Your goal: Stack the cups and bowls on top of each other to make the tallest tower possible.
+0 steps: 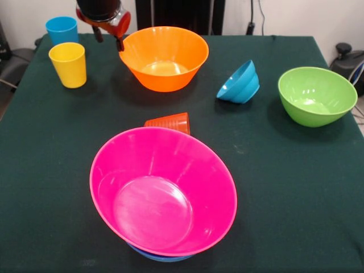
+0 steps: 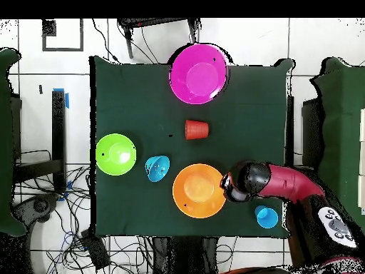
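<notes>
Dark green cloth covers the table [image 1: 284,187], and nearest the front camera stands the tower [image 1: 164,196]: a large pink bowl sits tilted over blue bowls, of which only a sliver of blue rim [image 1: 162,257] shows beneath. That nesting looks like the only stacking done so far. Just behind it the ribbed orange-red cup [image 1: 169,122] lies on its side alone. Farther back, the ridged blue bowl [image 1: 239,83] lies tipped on its side, the green bowl [image 1: 317,95] sits upright well apart, and the large orange bowl [image 1: 164,58] is unstacked. The yellow cup [image 1: 68,64] and sky-blue cup [image 1: 61,29] wait farthest off. The gripper [image 1: 108,35] hovers beside the orange bowl's rim, fingers parted, holding nothing. No writing is legible.
</notes>
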`<move>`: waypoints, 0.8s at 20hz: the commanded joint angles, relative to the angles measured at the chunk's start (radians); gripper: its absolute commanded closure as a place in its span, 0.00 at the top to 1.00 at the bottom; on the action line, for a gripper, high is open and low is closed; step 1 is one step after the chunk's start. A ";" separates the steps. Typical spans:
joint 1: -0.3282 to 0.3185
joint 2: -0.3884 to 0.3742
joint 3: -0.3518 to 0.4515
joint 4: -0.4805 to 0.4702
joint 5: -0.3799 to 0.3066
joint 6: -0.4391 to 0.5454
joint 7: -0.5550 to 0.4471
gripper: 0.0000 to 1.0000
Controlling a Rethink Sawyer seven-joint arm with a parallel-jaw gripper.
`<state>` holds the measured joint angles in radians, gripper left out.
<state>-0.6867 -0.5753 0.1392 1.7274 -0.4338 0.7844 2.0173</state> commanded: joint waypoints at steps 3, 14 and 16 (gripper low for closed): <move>0.018 0.002 0.108 0.010 -0.009 -0.019 -0.094 1.00; 0.069 -0.023 0.105 0.053 0.047 -0.022 0.008 1.00; 0.089 -0.040 0.099 0.061 0.052 -0.012 0.017 1.00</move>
<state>-0.6585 -0.5998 0.1504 1.7361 -0.4145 0.7844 2.0173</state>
